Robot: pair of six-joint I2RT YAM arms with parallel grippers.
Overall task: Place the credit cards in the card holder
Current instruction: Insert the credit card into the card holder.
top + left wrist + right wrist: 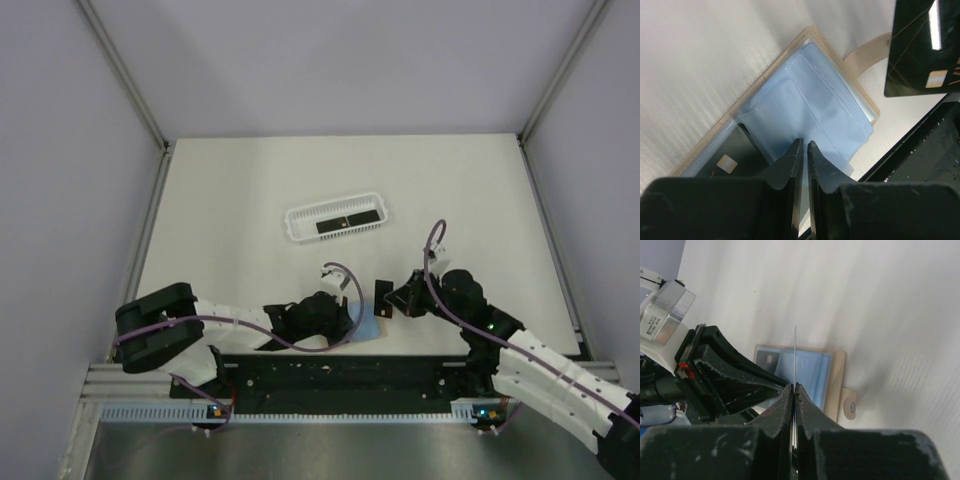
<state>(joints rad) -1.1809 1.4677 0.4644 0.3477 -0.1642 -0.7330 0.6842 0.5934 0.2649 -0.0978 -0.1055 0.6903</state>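
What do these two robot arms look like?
The left arm and right arm have white ribbed segments, black joints and looping purple cables. The left end effector and right end effector are black, tapered and scuffed.

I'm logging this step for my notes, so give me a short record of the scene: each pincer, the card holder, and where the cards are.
card holder: lying open, sleeves up
left pincer: shut on a blue sleeve of the holder
right pincer: shut on a black card, near the holder's strap
stored card: black, already in a sleeve
basket: spare cards inside, count unclear
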